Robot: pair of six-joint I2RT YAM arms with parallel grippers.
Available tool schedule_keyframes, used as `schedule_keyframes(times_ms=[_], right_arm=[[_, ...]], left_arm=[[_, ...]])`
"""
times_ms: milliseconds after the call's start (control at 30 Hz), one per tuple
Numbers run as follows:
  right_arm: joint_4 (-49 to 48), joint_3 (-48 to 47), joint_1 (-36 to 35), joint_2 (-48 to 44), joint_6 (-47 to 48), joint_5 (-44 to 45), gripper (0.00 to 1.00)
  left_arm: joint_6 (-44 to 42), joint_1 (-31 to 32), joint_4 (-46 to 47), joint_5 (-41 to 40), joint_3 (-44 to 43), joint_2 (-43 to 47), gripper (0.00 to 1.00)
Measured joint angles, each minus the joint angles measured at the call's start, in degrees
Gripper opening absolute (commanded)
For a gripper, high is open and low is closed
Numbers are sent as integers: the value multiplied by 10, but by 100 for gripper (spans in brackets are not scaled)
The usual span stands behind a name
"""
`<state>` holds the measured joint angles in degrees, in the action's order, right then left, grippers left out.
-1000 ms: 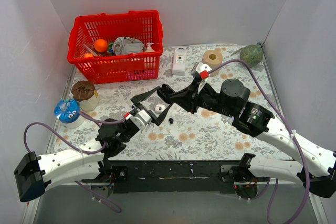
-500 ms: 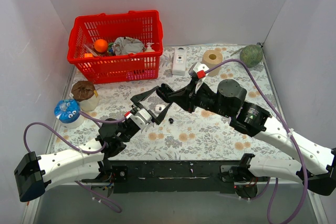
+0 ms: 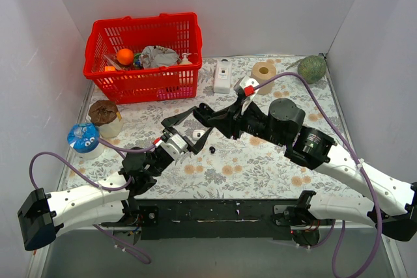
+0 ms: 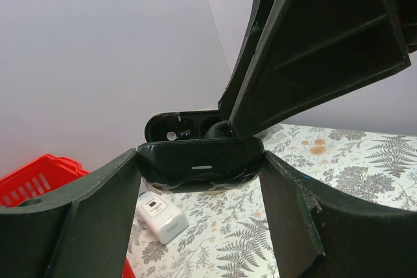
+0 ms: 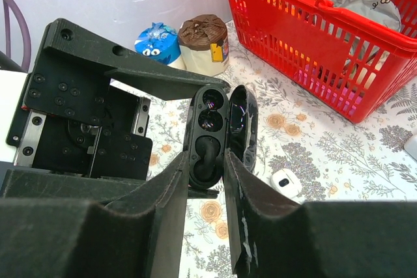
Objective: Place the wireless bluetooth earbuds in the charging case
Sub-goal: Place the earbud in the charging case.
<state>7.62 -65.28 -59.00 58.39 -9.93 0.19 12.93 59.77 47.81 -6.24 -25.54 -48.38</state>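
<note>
My left gripper (image 3: pixel 195 127) is shut on the black charging case (image 4: pixel 201 161) and holds it above the table, lid open. In the right wrist view the case (image 5: pixel 210 116) stands on end, and a black earbud (image 5: pixel 210 158) sits in its lower well while the upper well looks empty. My right gripper (image 5: pixel 207 166) is at the case's lower end, its fingers a narrow gap apart on either side of that earbud and not visibly touching it. A second black earbud (image 3: pixel 212 150) and a small white object (image 3: pixel 197 134) lie on the floral cloth below; the white one also shows in the right wrist view (image 5: pixel 285 181).
A red basket (image 3: pixel 143 83) of items stands at the back left. A white box (image 3: pixel 223 76), a tape roll (image 3: pixel 264 71) and a green ball (image 3: pixel 313 68) lie along the back. Two cups (image 3: pixel 104 116) (image 3: pixel 83 138) stand at the left edge.
My right arm has shifted slightly left, its gripper staying at the open case. The left arm and the case have barely moved.
</note>
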Motion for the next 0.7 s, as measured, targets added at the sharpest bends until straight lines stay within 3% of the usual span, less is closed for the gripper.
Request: schedule_keyframes(times_ms=[400, 700], right_arm=[[7, -4, 0, -17, -8, 24, 55], [15, -16, 1, -41, -11, 51, 56]], left_arm=[[6, 1, 21, -2, 15, 5, 0], [10, 1, 47, -4, 23, 19, 0]])
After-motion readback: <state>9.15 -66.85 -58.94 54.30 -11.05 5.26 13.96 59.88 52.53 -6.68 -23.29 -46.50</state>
